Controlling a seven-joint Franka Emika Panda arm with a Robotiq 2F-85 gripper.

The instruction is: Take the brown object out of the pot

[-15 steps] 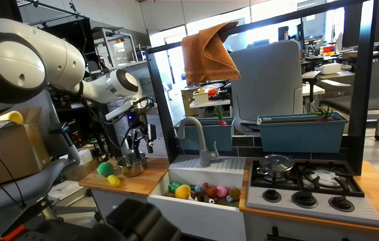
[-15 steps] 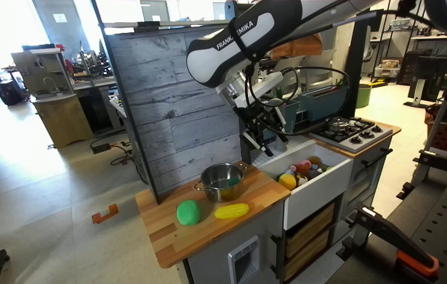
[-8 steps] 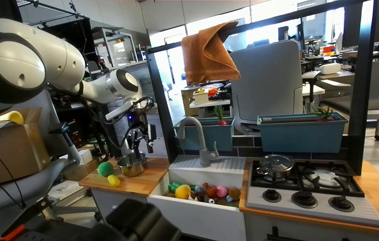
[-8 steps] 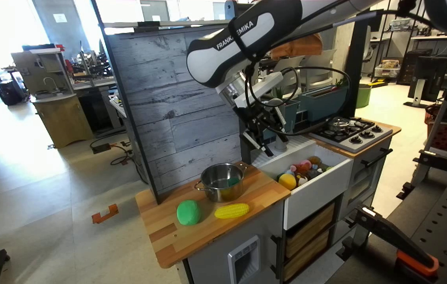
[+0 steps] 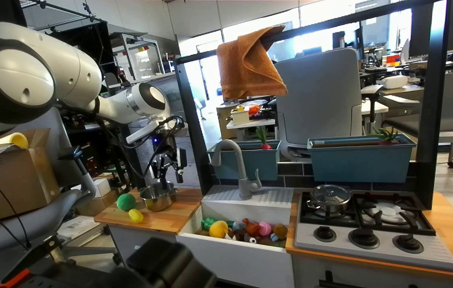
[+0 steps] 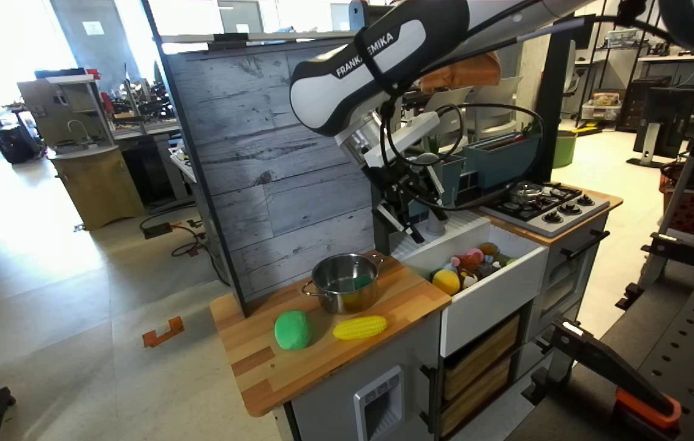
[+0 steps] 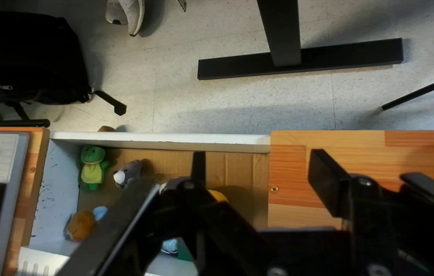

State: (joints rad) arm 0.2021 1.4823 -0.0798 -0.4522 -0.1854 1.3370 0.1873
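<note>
The steel pot (image 6: 329, 300) stands upright on the wooden counter in both exterior views; it also shows here (image 5: 155, 202). A dark green patch (image 6: 362, 282) shows inside it; I cannot tell if it is an object or a reflection. I see no brown object in the pot; its floor is partly hidden by the wall. My gripper (image 7: 261, 172) is open with nothing between its fingers. In an exterior view the gripper (image 6: 426, 228) hangs above and to the right of the pot, near the sink's edge. The wrist view shows the sink and counter edge below it, not the pot.
A green ball (image 6: 293, 330) and a yellow corn (image 6: 360, 327) lie on the counter before the pot. The white sink (image 6: 494, 283) holds several toys. A tap (image 5: 234, 160) stands behind it. A small brown lump (image 7: 106, 128) shows beyond the sink's wall. A panel (image 6: 285, 153) rises behind the pot.
</note>
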